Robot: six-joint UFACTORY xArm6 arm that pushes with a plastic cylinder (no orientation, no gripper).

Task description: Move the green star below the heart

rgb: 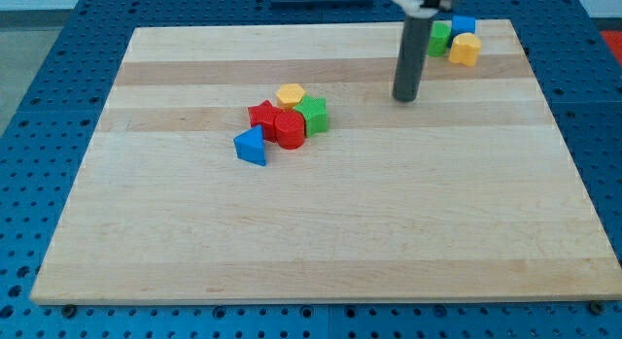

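The green star (314, 114) sits near the board's middle, touching a red cylinder (290, 128) on its left. The yellow heart (466, 50) lies near the view's top right corner of the board, with a blue block (464, 25) above it and a green block (440, 37) to its left. My tip (405, 97) rests on the board, to the right of the green star and below-left of the heart, touching no block.
A yellow hexagon (290, 94), a red star (261, 115) and a blue triangle (251, 146) cluster with the red cylinder left of the green star. The wooden board (321, 232) lies on a blue perforated table.
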